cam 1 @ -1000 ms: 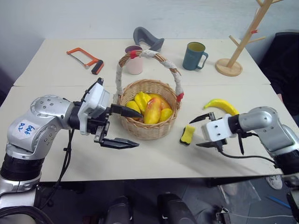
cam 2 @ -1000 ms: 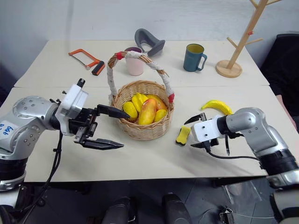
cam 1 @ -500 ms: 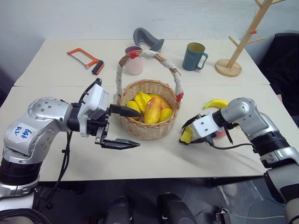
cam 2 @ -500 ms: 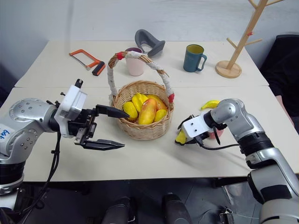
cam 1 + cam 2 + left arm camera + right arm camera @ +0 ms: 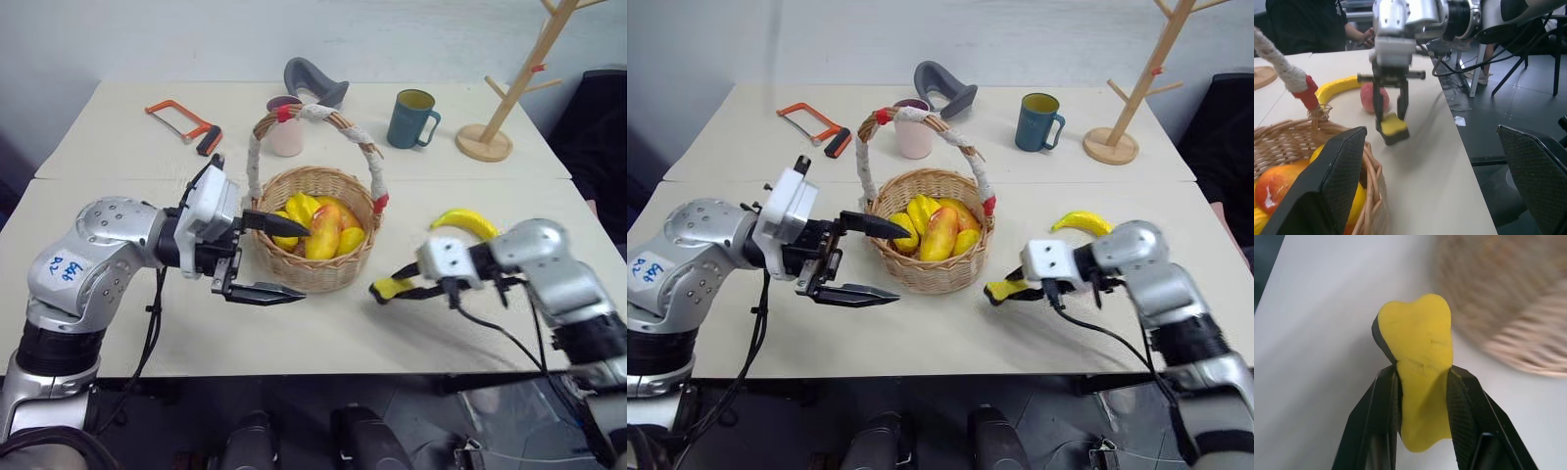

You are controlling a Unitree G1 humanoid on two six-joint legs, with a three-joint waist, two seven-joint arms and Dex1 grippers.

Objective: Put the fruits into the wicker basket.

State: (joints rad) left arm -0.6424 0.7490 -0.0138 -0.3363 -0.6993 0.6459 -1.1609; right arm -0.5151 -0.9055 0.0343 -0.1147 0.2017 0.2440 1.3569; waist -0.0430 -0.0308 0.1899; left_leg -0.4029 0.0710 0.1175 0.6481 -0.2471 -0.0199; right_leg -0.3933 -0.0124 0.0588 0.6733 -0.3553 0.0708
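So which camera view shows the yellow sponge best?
The right wrist view: the sponge sits close up, pinched between the right gripper's two fingers. The left wrist view shows it smaller, above the table. In the eye views it is a small yellow shape.

Pale room, cream tabletops, dark floor.
Two tabletops (image 5: 118, 147) butted together, seam running 9 to 3 o'clock. Plain whitish wall (image 5: 196, 39) at 12. Dark floor (image 5: 294, 421) at 6. Left wrist view: black chair legs (image 5: 1508, 73) on grey floor (image 5: 1528, 103).
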